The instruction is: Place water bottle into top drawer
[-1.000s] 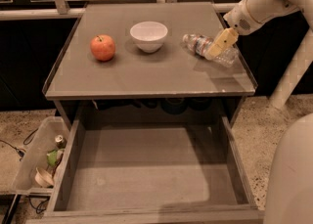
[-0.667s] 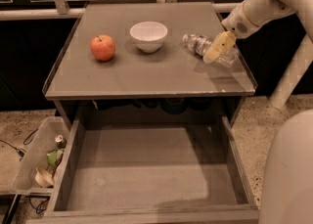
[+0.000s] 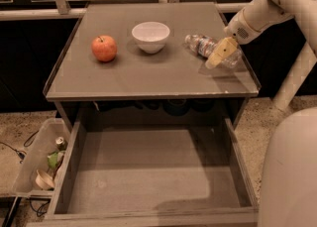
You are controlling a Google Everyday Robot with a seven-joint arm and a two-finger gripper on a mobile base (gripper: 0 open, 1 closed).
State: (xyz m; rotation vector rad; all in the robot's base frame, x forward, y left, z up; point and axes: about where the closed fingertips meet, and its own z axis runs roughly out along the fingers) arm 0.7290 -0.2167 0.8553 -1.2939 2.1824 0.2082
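Bottle (image 3: 199, 44) lies on its side near the table's (image 3: 163, 80) right edge; the drawer (image 3: 148, 176) stands open below. Gripper (image 3: 221, 52) sits over the bottle; it does not grip yet. Bowl (image 3: 150, 36) and apple (image 3: 104, 48) are to the left.

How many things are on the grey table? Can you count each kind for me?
apple: 1
bowl: 1
water bottle: 1
Total: 3 things on the table.
The pincer is down at the water bottle, on the right side of the table.
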